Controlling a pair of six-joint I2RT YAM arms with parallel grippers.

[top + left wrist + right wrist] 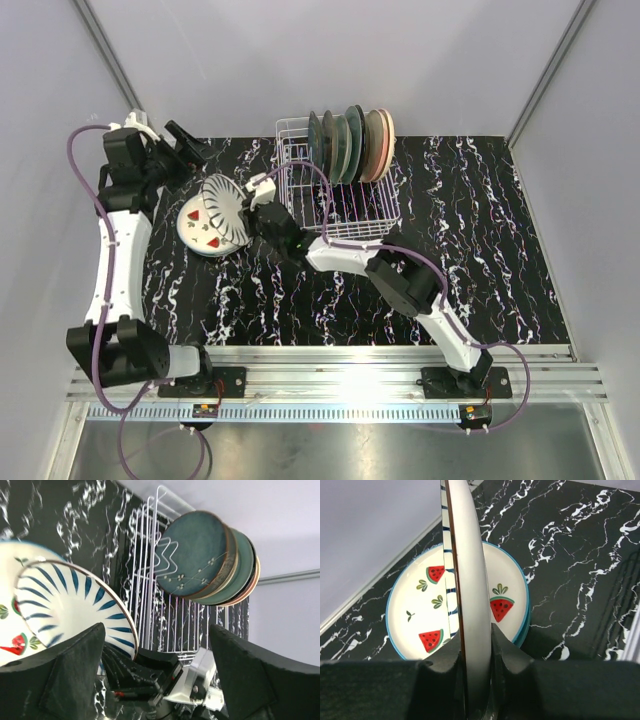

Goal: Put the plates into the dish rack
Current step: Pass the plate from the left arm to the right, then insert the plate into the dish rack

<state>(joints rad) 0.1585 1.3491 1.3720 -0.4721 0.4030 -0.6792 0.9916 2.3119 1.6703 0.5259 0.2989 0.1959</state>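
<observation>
We hold the striped plate by its rim in the right gripper, whose jaws pinch the edge from both faces. It is lifted just left of the dish rack, above the watermelon plate that lies flat on the table. The left gripper hangs spread wide at the far left and holds nothing.

We judge the plate to be glazed ceramic: stiff, fairly heavy for a rim pinch, slick and quick to chip on wire or on another plate. With the hold at one edge, the weight hangs out beyond the jaws, so it may swing or slip. A deep bite on the rim suits it best.

The plate stands nearly on edge. In the right wrist view we see it edge-on, its long axis running straight up from the jaws, and from above its striped face tips toward the left arm. The racked plates stand upright at the rack's far end, so our plate needs its edge lined up with a free slot nearer us
</observation>
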